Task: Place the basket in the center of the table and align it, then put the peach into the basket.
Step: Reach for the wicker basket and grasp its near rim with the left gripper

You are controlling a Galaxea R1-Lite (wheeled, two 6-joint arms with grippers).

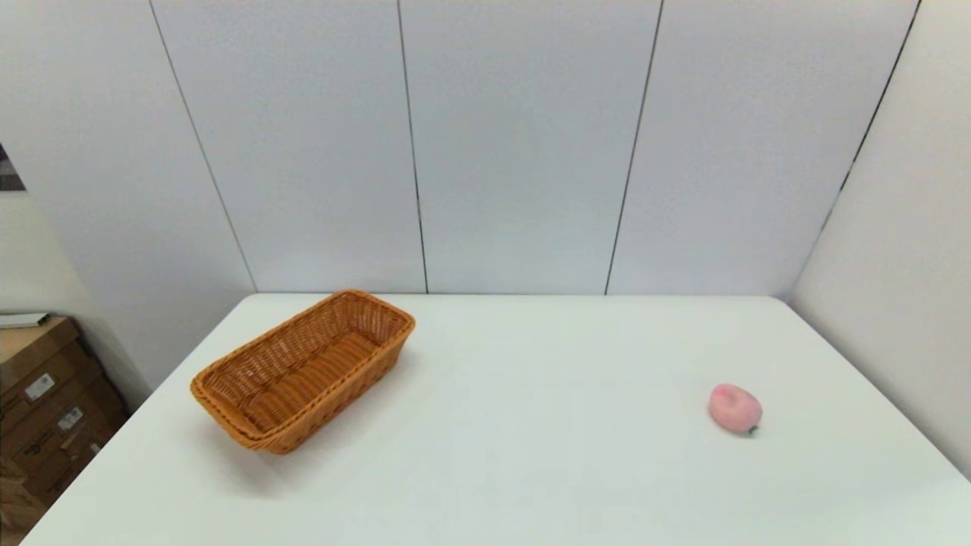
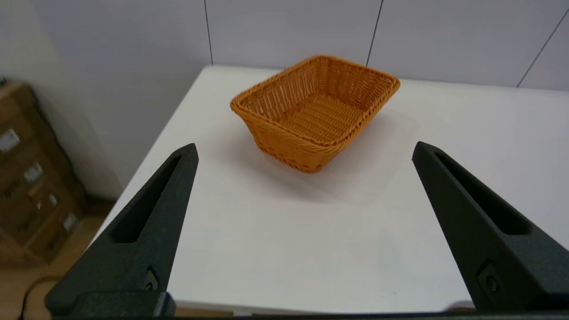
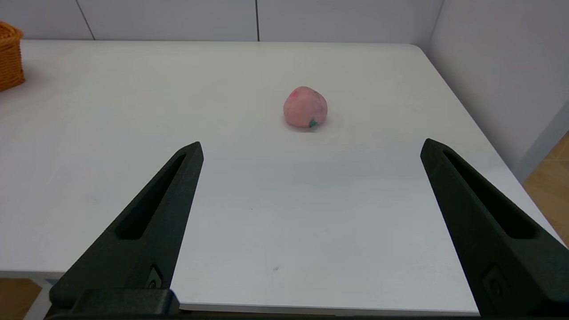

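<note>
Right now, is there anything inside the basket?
No. The basket shows only its bare woven floor and walls in the head and left wrist views. The peach lies apart on the table, on the robot's right. What is under the basket is hidden.

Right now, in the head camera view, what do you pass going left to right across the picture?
Cardboard boxes on the floor, beside the table → the basket, empty, set at an angle on the table's left side → the peach, alone on the right side.

table (image 1: 531,425) bare between basket (image 1: 303,371) and peach (image 1: 734,409) | walls behind, right
</note>
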